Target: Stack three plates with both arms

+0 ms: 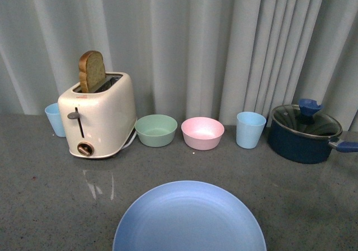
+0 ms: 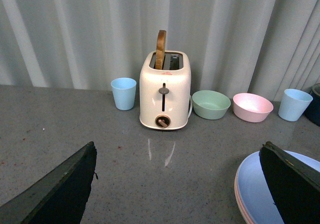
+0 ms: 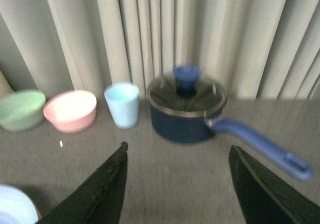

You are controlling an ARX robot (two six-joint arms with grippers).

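Light blue plate (image 1: 189, 217) tops the stack at the table's (image 1: 33, 195) near edge, centre; a pink rim (image 2: 239, 200) shows just under it in the left wrist view. Left gripper (image 2: 177, 186) is spread wide, holding nothing, one finger overlapping the stack's edge. Right gripper (image 3: 176, 184) also gapes empty, blurred. Behind: toaster (image 1: 99, 115) with toast (image 1: 92, 71), green bowl (image 1: 156, 129), pink bowl (image 1: 202, 132), cup (image 1: 250, 129), pot (image 1: 305, 132).

The light blue plate (image 1: 189, 217) lies flat at six o'clock on the grey counter (image 1: 45, 195), topping a stack; a pink rim (image 2: 239, 200) shows beneath it.
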